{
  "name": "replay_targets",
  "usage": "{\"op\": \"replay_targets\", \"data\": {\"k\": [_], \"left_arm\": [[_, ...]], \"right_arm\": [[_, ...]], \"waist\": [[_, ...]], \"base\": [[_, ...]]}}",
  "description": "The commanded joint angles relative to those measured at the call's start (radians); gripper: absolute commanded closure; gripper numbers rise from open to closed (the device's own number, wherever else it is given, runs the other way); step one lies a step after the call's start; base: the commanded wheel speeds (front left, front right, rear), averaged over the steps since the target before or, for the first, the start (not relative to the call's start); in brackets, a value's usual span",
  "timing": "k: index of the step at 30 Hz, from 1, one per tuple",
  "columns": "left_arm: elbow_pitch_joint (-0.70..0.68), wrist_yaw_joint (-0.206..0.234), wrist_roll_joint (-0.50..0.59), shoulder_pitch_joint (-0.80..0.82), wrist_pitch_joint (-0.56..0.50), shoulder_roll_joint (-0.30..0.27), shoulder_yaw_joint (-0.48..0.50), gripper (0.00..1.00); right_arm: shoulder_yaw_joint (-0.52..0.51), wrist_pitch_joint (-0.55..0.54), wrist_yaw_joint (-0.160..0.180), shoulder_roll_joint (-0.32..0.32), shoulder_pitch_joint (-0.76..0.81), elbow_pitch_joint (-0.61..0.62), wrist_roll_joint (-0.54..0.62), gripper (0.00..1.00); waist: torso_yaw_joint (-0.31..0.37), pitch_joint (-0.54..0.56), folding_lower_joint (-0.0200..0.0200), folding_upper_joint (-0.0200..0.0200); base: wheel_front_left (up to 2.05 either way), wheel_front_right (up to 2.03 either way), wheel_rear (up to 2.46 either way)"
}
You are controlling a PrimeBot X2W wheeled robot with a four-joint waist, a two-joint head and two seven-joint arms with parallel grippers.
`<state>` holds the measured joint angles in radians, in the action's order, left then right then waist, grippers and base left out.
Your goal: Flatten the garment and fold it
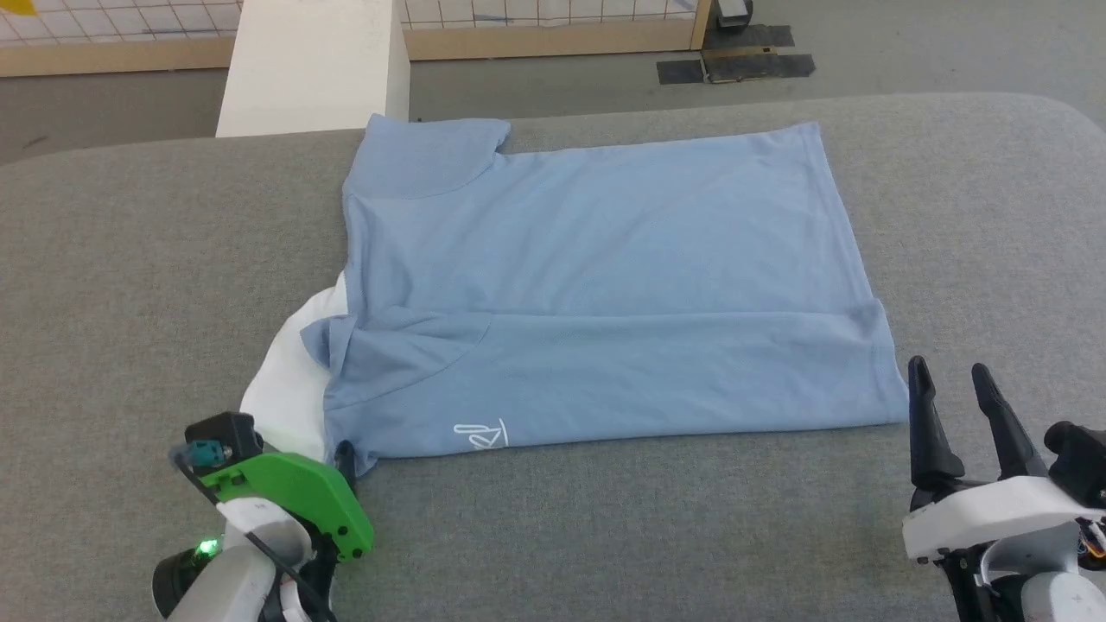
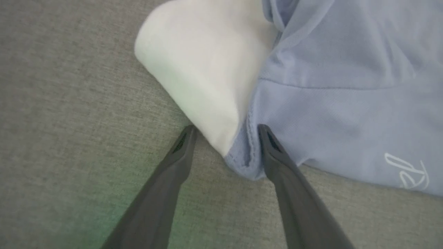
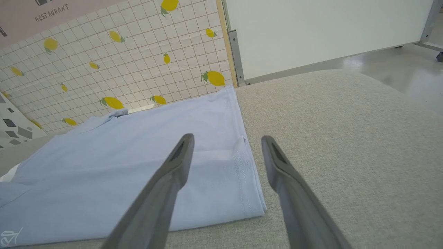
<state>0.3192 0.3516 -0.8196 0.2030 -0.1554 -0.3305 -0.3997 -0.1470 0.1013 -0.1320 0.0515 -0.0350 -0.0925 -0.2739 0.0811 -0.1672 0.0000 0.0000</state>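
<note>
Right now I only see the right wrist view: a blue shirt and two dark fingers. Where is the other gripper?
Observer: The left gripper is at the shirt's near left corner.
Operator: Has it grabbed the cloth?
Observer: No. Its jaws stand open, with the corner hem lying between them.
Operator: Anything odd at that end?
Observer: A white inner layer bulges out from under the blue, beside that corner.
</note>
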Motion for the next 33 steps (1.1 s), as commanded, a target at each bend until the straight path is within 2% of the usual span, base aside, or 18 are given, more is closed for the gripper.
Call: {"op": "replay_targets", "data": {"k": [1,7,8,13,19,20,22,23,24,26,33], "left_arm": [[-0.002,-0.018,-0.025,-0.011,-0.041,0.002,-0.015,1.0],[-0.038,-0.034,-0.022,-0.014,-0.035,-0.003,-0.026,1.0],[-0.044,-0.042,-0.014,-0.01,-0.025,0.0,-0.035,1.0],[-0.047,-0.063,0.004,0.006,0.005,0.004,-0.05,1.0],[-0.038,-0.089,0.025,0.032,0.042,0.014,-0.068,1.0],[-0.035,-0.095,0.028,0.035,0.049,0.016,-0.071,1.0],[-0.031,-0.104,0.037,0.042,0.065,0.017,-0.078,1.0],[-0.028,-0.107,0.041,0.044,0.072,0.017,-0.08,1.0],[-0.025,-0.11,0.046,0.047,0.084,0.017,-0.081,1.0],[-0.021,-0.113,0.058,0.052,0.111,0.017,-0.081,1.0],[-0.027,-0.099,0.115,0.045,0.207,-0.009,-0.079,1.0]], "right_arm": [[0.0,-0.005,0.001,-0.001,-0.008,-0.004,0.01,0.0],[-0.05,-0.038,0.001,-0.001,-0.041,-0.03,0.07,0.0],[-0.083,-0.137,0.001,-0.001,-0.082,-0.085,0.082,0.0],[-0.139,-0.397,0.001,-0.001,-0.166,-0.185,0.091,0.0],[-0.197,-0.711,0.001,-0.001,-0.243,-0.251,0.165,0.0],[-0.21,-0.766,0.001,-0.001,-0.252,-0.256,0.174,0.39],[-0.232,-0.845,0.001,-0.001,-0.265,-0.251,0.184,0.71],[-0.238,-0.867,0.001,-0.001,-0.27,-0.242,0.187,0.93],[-0.243,-0.888,0.001,-0.001,-0.274,-0.228,0.189,1.0],[-0.248,-0.906,0.001,-0.001,-0.275,-0.201,0.187,1.0],[-0.238,-0.74,0.001,-0.001,-0.23,-0.069,0.122,1.0]], "waist": [[0.003,-0.006,0.0,0.0],[-0.018,-0.011,0.0,0.0],[-0.034,-0.015,0.0,0.0],[-0.064,-0.024,0.0,0.0],[-0.098,-0.042,0.0,0.0],[-0.102,-0.044,0.0,0.0],[-0.11,-0.045,0.0,0.0],[-0.112,-0.046,0.0,0.0],[-0.114,-0.046,0.0,0.0],[-0.117,-0.041,0.0,0.0],[-0.111,-0.001,0.0,0.0]], "base": [[0.0,0.0,0.0],[0.0,0.0,0.0],[0.0,0.0,0.0],[0.0,0.0,0.0],[0.0,0.0,0.0],[0.0,0.0,0.0],[0.0,0.0,0.0],[0.0,0.0,0.0],[0.0,0.0,0.0],[0.0,0.0,0.0],[0.0,0.0,0.0]]}}
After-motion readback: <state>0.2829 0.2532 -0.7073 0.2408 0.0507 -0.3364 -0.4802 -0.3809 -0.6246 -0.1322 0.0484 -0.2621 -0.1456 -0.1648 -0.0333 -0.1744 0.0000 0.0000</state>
